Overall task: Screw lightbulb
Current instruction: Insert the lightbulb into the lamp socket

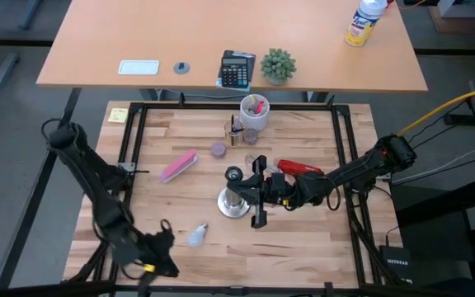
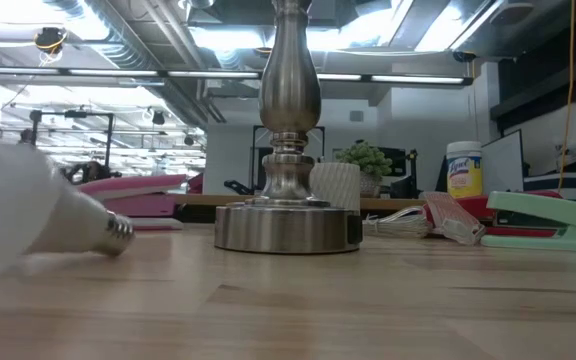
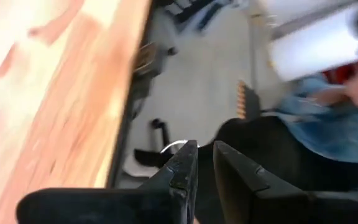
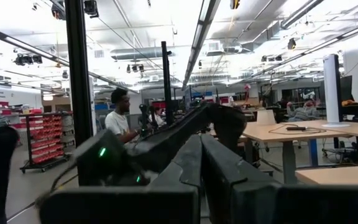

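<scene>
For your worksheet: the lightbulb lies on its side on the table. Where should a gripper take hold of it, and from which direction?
Grip the lightbulb across its round white globe, coming from above: it lies flat, and its silvery screw base probably must stay free for the socket stand.

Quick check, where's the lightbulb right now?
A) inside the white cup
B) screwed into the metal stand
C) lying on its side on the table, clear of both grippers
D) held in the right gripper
C: the lightbulb lies on its side on the wooden table, in front of the metal stand; the left gripper is just beside it but not holding it, and the right gripper is up by the stand.
</scene>
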Controlling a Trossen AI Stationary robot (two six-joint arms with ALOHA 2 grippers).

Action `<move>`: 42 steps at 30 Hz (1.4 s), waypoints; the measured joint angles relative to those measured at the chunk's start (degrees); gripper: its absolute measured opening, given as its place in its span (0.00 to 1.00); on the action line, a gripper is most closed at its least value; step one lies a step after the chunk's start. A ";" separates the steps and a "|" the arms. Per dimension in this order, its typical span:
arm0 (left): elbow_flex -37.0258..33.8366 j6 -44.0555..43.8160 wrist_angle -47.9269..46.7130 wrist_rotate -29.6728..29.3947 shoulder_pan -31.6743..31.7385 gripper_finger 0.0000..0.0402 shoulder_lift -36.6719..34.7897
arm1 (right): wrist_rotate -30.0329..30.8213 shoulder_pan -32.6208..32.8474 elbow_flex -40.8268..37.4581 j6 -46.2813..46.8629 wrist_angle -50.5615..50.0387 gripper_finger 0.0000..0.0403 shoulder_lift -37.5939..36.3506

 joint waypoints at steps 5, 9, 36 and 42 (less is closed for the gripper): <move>0.00 -2.76 0.09 1.62 0.04 0.11 6.79 | -0.02 0.00 0.00 0.54 0.00 0.02 0.00; 0.00 -2.16 -2.10 2.62 0.07 0.11 9.65 | -0.02 0.00 0.00 0.69 0.02 0.02 0.00; 0.00 -26.53 -25.72 -4.12 7.89 0.11 15.43 | -6.52 0.00 -0.02 5.69 -5.59 0.02 0.00; 0.00 -33.35 -35.50 -4.15 7.87 0.11 15.43 | -8.14 0.00 -0.02 8.98 -5.66 0.02 0.00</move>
